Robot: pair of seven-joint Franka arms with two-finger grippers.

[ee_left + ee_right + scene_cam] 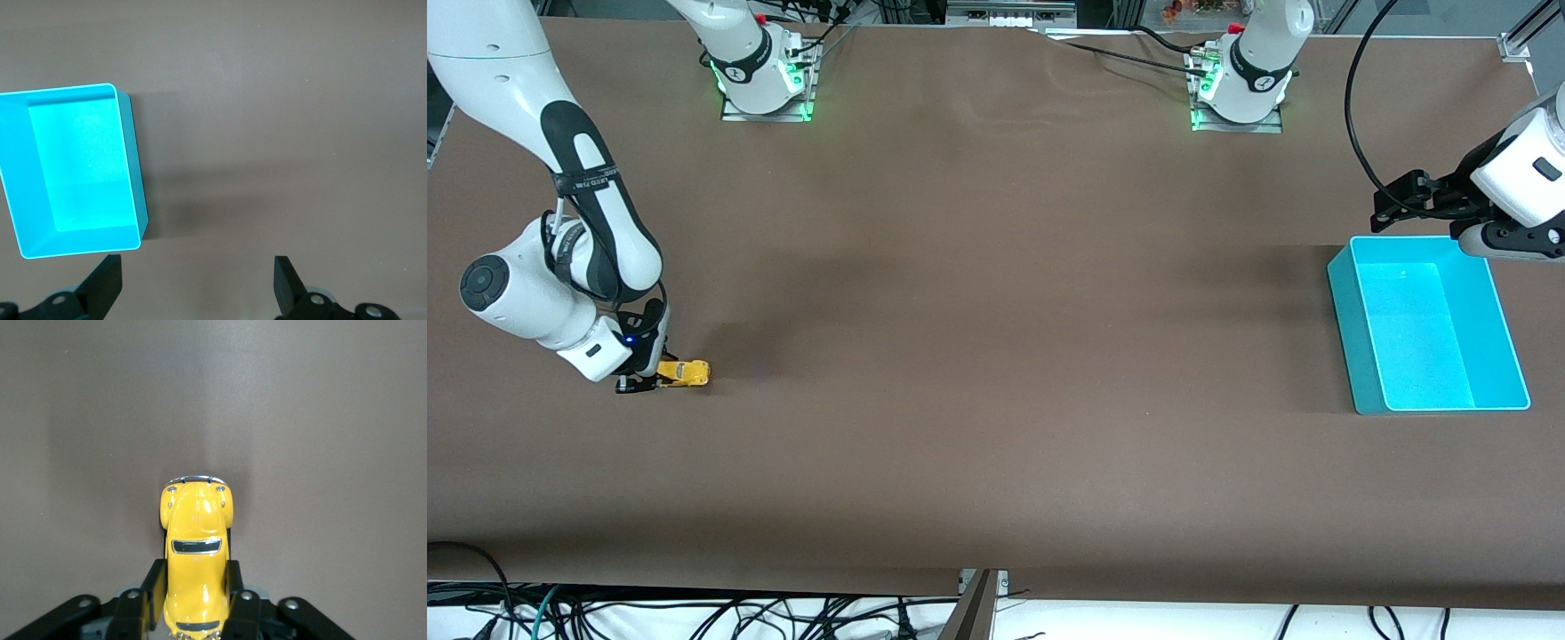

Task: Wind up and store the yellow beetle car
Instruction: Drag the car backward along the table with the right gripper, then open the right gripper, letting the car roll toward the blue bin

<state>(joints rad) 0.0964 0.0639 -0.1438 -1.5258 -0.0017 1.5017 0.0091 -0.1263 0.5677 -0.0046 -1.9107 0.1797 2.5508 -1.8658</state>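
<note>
- front view puts the yellow beetle car [685,372] low on the table [996,356] at the right arm's end, well apart from the cyan bin [1359,356], which sits at the left arm's end; the car looks to be at about the same nearness to the front camera as the bin.
- the right gripper [640,380] is down at the table with its fingers [152,587] clamped on the rear half of the car's body, the rounded nose sticking out free ahead of them in the right wrist view.
- the left gripper [197,283] hangs in the air just beside the bin's edge, at the corner farther from the front camera, fingers spread apart and holding nothing; this arm waits.
- risk, as a judgement: the grip is on smooth, curved sides, so the car could squirt forward out of the fingers if the squeeze is uneven.
- winding needs the wheels pressed to the table while the car is dragged; too little downward pressure and the wheels would skid without winding, too much and the car could pivot or tip in the grip.
- whether the wheels touch the table now cannot be told.
- the bin is a long way from the car, so a released, wound car might veer and miss it, or strike the bin's wall instead of entering.
</note>
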